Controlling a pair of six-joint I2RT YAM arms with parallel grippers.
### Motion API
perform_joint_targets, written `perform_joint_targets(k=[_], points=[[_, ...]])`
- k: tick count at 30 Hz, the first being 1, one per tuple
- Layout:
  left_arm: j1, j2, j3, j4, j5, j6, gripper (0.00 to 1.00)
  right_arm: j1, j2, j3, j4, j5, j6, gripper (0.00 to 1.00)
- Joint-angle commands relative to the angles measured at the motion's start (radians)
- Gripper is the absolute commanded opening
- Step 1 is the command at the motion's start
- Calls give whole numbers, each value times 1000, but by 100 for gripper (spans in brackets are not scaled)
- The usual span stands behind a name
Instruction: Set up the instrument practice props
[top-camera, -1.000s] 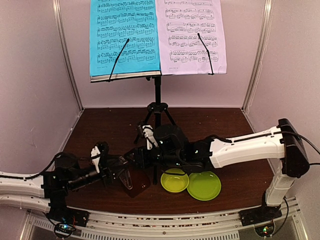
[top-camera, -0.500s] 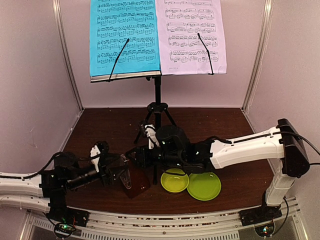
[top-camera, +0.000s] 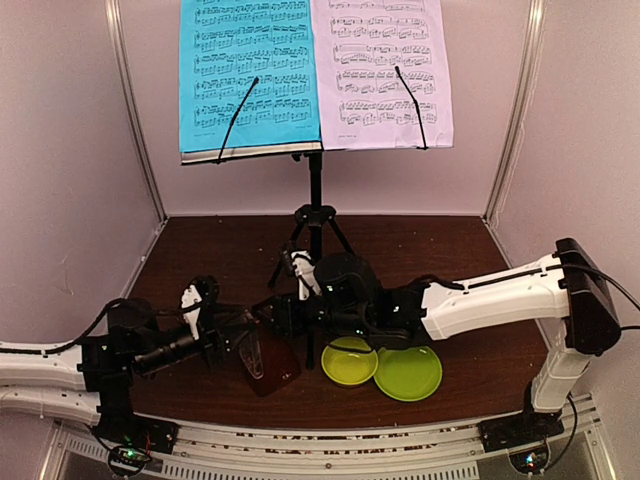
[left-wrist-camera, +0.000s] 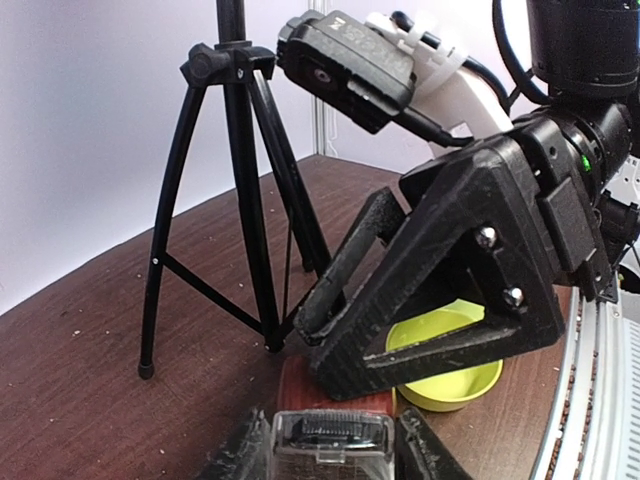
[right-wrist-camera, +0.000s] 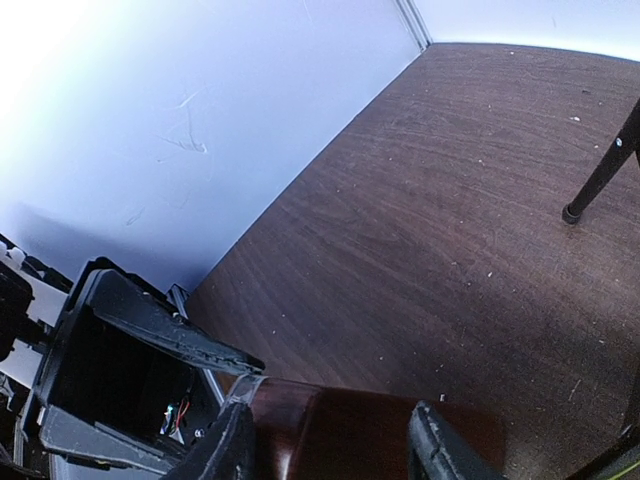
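The black music stand (top-camera: 315, 200) stands at the back, holding a cyan sheet (top-camera: 250, 70) and a pale lilac sheet (top-camera: 385, 70). Its tripod legs (left-wrist-camera: 240, 200) rise just behind the grippers. The small brown metronome (top-camera: 270, 365) sits tilted near the front edge. My left gripper (top-camera: 243, 345) is shut on it from the left, its jaws flanking the clear-covered top (left-wrist-camera: 330, 440). My right gripper (top-camera: 272, 318) reaches in from the right, shut on the same metronome (right-wrist-camera: 340, 430), the brown body filling the gap between its fingers (right-wrist-camera: 230, 445).
A lime-green bowl (top-camera: 349, 360) and a lime-green plate (top-camera: 408, 372) lie just right of the metronome, under the right arm. White walls close in the left, back and right sides. One tripod foot (right-wrist-camera: 570, 213) rests on the dark wooden table (top-camera: 450, 250).
The left jaws closed a little on the metronome, and the left arm shifted slightly. The right gripper has hardly moved. The stand and sheets have not moved.
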Motion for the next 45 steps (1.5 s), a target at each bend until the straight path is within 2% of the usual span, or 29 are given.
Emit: perform_joint_targets(k=[1,4,7,16,26,32,39,45], points=[[-4,-15,9,13,28,-6,47,2,31,-64,-154,32,-24,52],[-4,-11,1,11,22,-17,55,3,32,-69,-153,32,-26,52],[-5,-3,1,17,23,-19,54,5,31,-70,-154,35,-27,52],[-4,-9,1,13,31,-14,34,8,38,-72,-163,44,-37,52],[-4,-116,-77,45,30,-25,15,10,44,-117,-164,54,-30,52],[-4,-155,-103,71,31,-39,10,9,41,-132,-164,58,-28,52],[-4,-229,-71,19,-103,-61,9,9,36,-128,-161,51,-29,52],[9,-189,85,-212,-271,-53,9,10,37,-124,-156,42,-32,52]])
